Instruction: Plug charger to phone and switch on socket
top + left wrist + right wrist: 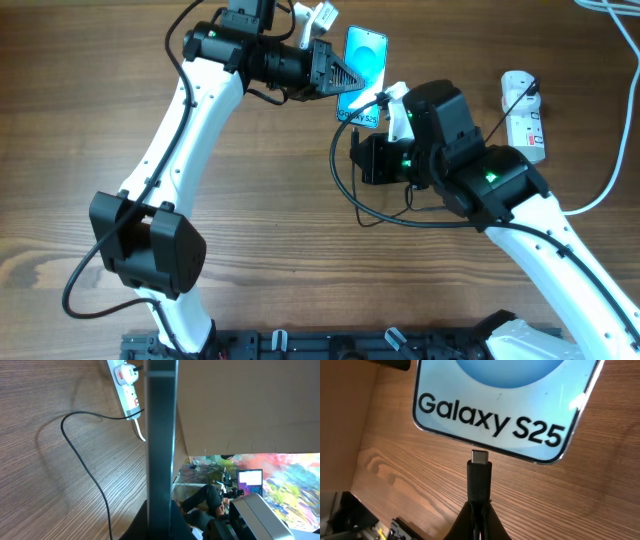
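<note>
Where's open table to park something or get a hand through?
Free: bare table left of the left arm; the stretch between both arms, below the charger cable loop. Crowded: top middle to right, around phone, right arm and socket.

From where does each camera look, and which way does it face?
Overhead: above the table, facing down; both arms show.
Left wrist: on the left gripper, looking past the edge-on phone to the socket; fingers below.
Right wrist: on the right gripper, facing the phone's bottom edge; fingers hold the charger.
All share the phone.
</note>
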Controlling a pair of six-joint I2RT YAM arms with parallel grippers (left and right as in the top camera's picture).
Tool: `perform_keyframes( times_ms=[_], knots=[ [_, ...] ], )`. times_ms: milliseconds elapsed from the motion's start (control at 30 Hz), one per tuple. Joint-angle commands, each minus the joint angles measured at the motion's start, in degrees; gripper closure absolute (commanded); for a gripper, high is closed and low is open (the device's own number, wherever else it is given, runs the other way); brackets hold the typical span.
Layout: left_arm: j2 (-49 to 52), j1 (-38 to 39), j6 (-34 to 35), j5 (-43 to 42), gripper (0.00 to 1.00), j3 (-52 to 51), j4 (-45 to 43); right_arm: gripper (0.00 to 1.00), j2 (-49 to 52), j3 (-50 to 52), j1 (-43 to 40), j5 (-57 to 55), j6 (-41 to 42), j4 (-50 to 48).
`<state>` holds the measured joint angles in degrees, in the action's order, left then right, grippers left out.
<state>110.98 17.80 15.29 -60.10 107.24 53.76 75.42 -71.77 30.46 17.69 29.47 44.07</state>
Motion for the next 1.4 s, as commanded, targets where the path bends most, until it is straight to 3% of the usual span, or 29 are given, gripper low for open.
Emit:
perform_keyframes(
  times_ms=[0, 1367],
  knots=[
    [-1.9, 0.09, -1.42, -2.19, 0.96, 0.39, -0.15, 0.95, 0.13, -1.53, -0.09, -1.9, -1.01, -0.04],
    [-1.9, 0.11, -1.4, -2.21, 0.96, 0.39, 0.07, 0.95, 1.27, -1.51, -0.09, 0.28, -1.01, -0.68]
  ],
)
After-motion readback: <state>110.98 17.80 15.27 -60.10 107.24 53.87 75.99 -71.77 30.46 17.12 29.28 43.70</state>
